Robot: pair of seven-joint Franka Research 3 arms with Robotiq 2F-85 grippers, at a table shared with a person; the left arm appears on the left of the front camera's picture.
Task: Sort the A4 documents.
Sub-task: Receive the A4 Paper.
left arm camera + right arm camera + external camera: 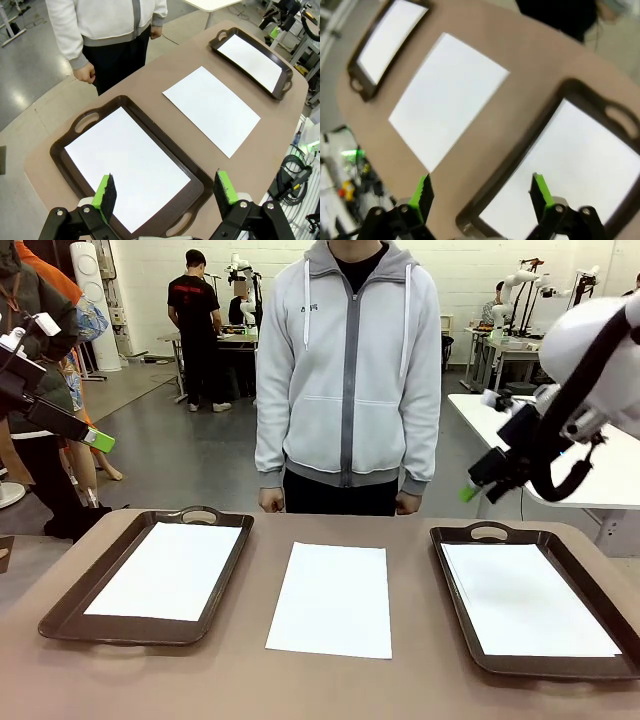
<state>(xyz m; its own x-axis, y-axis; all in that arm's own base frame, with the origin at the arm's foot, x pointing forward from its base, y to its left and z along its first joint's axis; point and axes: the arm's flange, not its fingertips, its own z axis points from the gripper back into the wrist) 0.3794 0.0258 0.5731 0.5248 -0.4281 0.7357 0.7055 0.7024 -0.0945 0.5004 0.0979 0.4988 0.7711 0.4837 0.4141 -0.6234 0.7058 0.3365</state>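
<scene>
One white A4 document (331, 598) lies flat on the bare brown table between two dark brown trays; it also shows in the left wrist view (212, 108) and the right wrist view (447, 98). Another sheet (170, 570) lies in the left tray (68, 614), and another sheet (524, 598) lies in the right tray (450, 592). My left gripper (100, 440) hangs high at the far left, open and empty, above the left tray's sheet (126, 164). My right gripper (470, 488) hovers open above the right tray's inner long side.
A person in a grey hooded jacket (347, 370) stands at the table's far edge, hands (270, 501) down at the sides. The table's rounded edges (35, 160) lie close outside both trays. Other tables and people stand farther back.
</scene>
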